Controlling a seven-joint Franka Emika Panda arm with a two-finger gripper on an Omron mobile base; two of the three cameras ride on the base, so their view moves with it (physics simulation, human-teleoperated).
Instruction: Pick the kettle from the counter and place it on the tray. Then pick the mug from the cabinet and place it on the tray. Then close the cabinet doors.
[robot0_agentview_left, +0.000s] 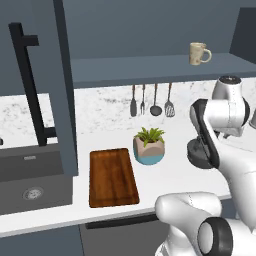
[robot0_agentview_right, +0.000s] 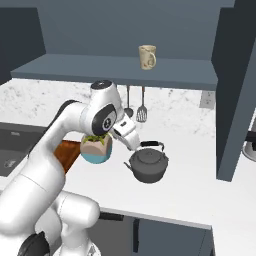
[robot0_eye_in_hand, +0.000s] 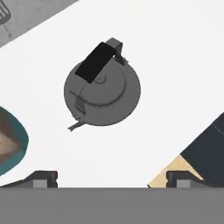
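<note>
jaws (robot0_eye_in_hand: 112, 177) spread wide above the kettle (robot0_eye_in_hand: 102, 91) on the counter (robot0_eye_in_hand: 175, 65).

Flat, even rendered light fills every view, with no glare. The white bench (robot0_agentview_right: 190, 190) reads bright, nearly blown out around the kettle (robot0_eye_in_hand: 102, 92) in the hand view, which casts hardly any shadow. The cabinet (robot0_agentview_left: 150, 30) interior above stays dim. Edges look soft and slightly blurred.

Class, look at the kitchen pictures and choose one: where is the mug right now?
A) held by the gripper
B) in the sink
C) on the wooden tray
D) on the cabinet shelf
D: the mug stands on the cabinet shelf, above the counter and kettle.
</note>
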